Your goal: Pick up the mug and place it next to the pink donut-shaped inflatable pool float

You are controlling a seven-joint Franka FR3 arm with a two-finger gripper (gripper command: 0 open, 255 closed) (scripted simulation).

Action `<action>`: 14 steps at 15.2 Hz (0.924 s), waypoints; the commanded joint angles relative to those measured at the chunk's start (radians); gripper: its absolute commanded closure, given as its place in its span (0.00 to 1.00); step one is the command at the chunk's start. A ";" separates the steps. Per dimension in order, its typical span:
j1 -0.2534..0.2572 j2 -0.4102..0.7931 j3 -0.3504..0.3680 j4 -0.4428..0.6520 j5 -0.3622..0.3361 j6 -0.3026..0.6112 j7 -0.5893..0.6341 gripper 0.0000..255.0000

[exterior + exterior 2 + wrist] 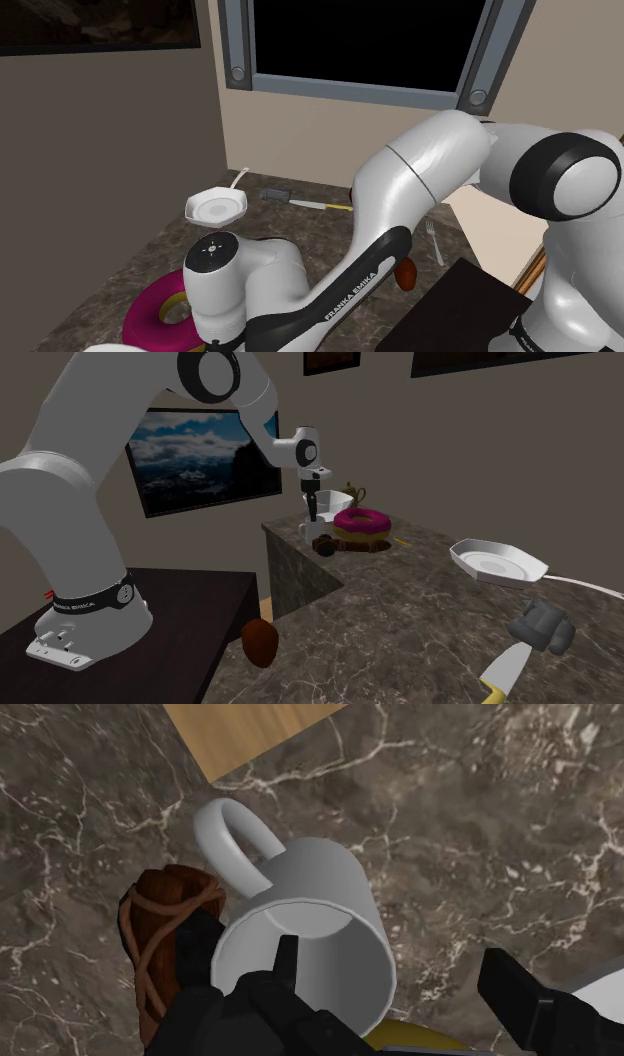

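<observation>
Pincer (390, 956) straddles mug (320, 894) wall; arm (400, 190) half-hides float (148, 306).

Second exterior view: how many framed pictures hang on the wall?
3. A cloud landscape behind the arm, and two frames cut by the top edge: one above the gripper, one toward the view's right. Others may hang outside the frame.

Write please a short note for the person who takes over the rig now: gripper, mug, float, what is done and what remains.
Gripper: open, low over the mug, one finger inside it, the other outside; neither clasps the wall.
Mug: upright on the marble counter, a brown corded object beside it.
Done: mug not held; it stands close to the pink float.
Left: probably judge whether that is near enough; if not, grasp and shift it.
</observation>
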 commanded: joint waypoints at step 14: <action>-0.013 -0.083 0.025 -0.001 0.031 -0.080 -0.018 0.00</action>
